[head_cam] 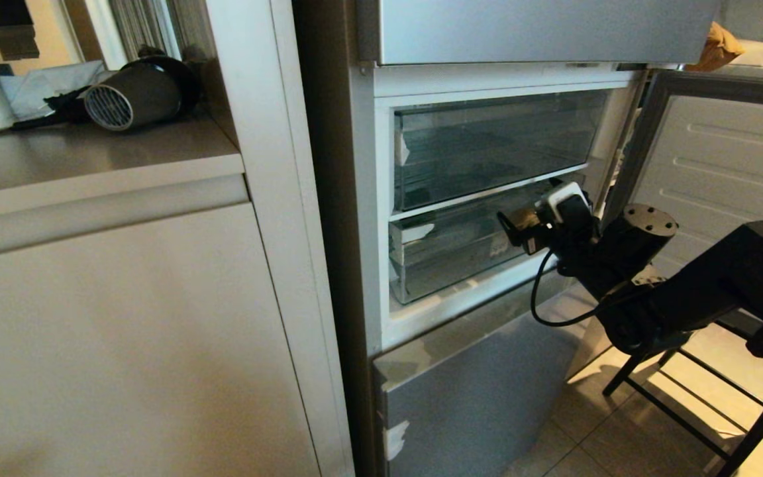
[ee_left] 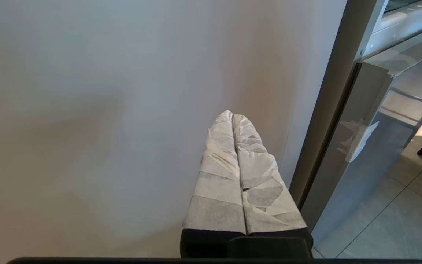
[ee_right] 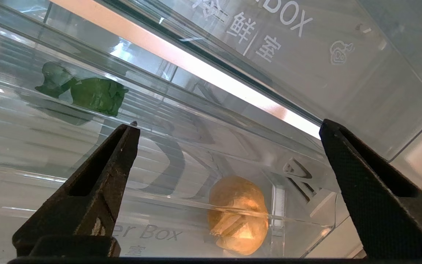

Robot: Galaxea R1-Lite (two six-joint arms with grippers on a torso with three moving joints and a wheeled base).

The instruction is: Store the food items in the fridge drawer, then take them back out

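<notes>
Sitting in drawer [ee_right: 181,205]: 1 pepper [ee_right: 95,96], 1 potato [ee_right: 238,214]

The right arm [head_cam: 653,291] is matte black and blocky, with a round screw-studded joint cap, a looping black cable and a white-cased camera. Its right pincer [ee_right: 229,135] has tapered, textured black fingers [ee_right: 97,190]. The left pincer [ee_left: 233,116] is wrapped in pale, creased tape.

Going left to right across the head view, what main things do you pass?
Grey round fan-like appliance on the counter → beige cabinet door → clear plastic fridge drawer → open right end effector → open grey fridge door.
</notes>
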